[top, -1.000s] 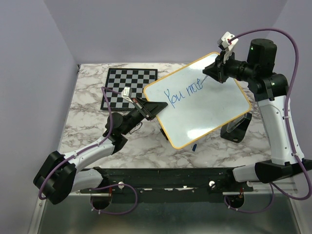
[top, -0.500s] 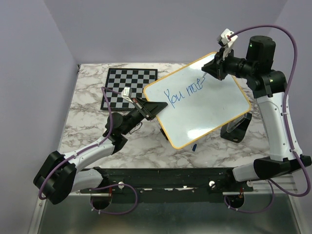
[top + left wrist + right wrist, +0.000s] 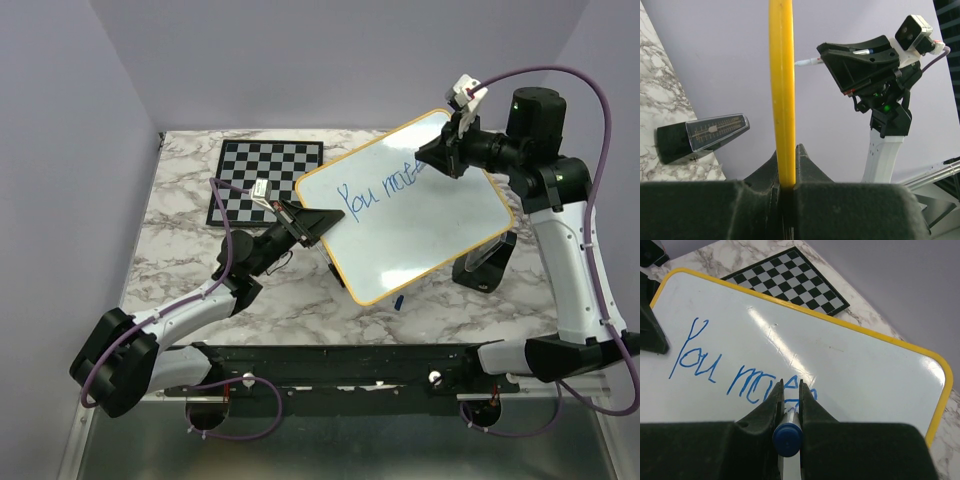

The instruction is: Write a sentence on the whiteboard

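The whiteboard (image 3: 430, 225), white with a yellow-orange frame, is held tilted above the table. My left gripper (image 3: 318, 222) is shut on its left edge; in the left wrist view the yellow frame (image 3: 782, 90) runs up from between the jaws. Blue writing (image 3: 378, 192) reads "You" and part of a second word; it also shows in the right wrist view (image 3: 715, 370). My right gripper (image 3: 437, 157) is shut on a blue-capped marker (image 3: 788, 436), its tip against the board at the end of the writing.
A black-and-white chessboard (image 3: 262, 180) lies flat at the back left of the marble table (image 3: 180, 260). A black metronome (image 3: 485, 262) sits under the board's right side. Purple walls close the back and sides.
My right gripper has shifted slightly down the board, and the second blue word has grown by a few strokes. The left gripper and board have stayed put.
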Available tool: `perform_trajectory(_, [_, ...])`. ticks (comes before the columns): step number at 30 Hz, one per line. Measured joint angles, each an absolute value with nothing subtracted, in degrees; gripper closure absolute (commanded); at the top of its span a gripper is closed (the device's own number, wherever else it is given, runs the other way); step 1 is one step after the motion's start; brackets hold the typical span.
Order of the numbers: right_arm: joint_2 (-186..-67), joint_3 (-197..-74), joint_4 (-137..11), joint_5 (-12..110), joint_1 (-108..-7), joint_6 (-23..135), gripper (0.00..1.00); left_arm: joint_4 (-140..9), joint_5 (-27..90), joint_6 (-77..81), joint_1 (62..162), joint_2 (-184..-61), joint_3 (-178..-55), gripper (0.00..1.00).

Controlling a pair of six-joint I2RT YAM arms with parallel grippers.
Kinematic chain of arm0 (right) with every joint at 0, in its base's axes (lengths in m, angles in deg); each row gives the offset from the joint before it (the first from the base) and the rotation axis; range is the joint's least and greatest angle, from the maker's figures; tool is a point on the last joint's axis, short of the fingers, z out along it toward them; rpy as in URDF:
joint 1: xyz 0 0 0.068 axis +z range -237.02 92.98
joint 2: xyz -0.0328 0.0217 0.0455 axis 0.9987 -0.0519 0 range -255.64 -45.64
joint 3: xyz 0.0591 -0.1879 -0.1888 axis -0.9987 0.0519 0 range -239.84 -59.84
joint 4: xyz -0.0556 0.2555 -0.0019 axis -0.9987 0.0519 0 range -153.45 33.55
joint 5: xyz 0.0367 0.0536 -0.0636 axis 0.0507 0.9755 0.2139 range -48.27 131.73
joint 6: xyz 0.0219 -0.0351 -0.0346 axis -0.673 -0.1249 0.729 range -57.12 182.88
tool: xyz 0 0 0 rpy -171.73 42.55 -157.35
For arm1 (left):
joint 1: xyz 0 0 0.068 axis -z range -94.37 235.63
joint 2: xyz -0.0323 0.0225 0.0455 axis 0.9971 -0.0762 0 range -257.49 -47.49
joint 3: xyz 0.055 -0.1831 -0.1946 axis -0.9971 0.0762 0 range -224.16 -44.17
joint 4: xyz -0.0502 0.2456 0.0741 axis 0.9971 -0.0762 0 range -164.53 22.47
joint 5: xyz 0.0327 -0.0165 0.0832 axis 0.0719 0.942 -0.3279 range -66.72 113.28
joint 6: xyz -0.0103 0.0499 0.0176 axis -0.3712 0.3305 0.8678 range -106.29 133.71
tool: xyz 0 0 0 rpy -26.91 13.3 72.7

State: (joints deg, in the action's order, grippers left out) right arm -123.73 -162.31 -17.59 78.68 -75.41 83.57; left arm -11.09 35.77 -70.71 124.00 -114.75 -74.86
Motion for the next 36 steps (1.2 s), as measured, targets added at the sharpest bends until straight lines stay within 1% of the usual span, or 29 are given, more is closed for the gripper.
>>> perform_trajectory(7, [-121.32,-160.54,-16.73,77.65,-75.43,84.35,1.0,-11.04,35.77,-70.78,123.98,-114.77,-74.86,1.0])
perform_trajectory(16, [-123.16,-164.78,-16.87,76.96,-75.78,83.85,0.99,-11.0,35.77,-70.84,123.98,-114.77,-74.86,1.0])
perform_trajectory(36, [-124.21,-164.54,-16.87,74.16,-76.61,83.92,0.99,-11.0,35.75,-71.06,123.94,-114.77,-74.86,1.0])
